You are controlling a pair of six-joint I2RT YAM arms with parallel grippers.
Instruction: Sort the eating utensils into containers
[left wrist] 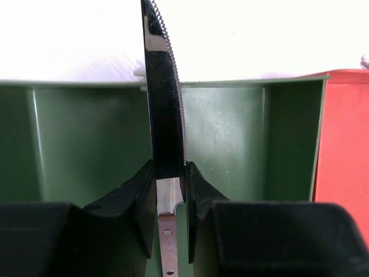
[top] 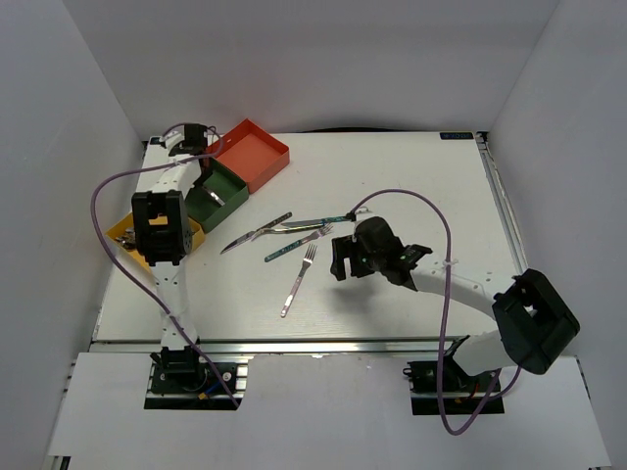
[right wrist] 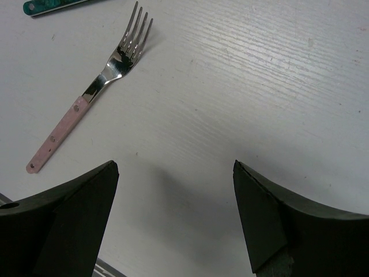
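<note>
From above, our left gripper (top: 204, 174) is hovering over the dark green tray (top: 231, 188). On its wrist camera, it is pinching a serrated knife (left wrist: 164, 104); we should be lowering before releasing. On the right wrist camera, the right gripper (right wrist: 176, 173) is hanging spread near the fork (right wrist: 118, 57).

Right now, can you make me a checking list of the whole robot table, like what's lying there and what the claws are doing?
Surface: white table, mostly bare.
Job's things: red-orange tray, dark green tray and yellow tray at the far left. Loose utensils lie mid-table, including a pink-handled fork and a teal-handled piece.
Clutter: nothing seen.
Grippers: left gripper is shut on a serrated knife at the dark green tray. Right gripper is open over bare table, near the fork.
Cables: a purple cable loops along each arm.
Surroundings: plain white walls on three sides.
</note>
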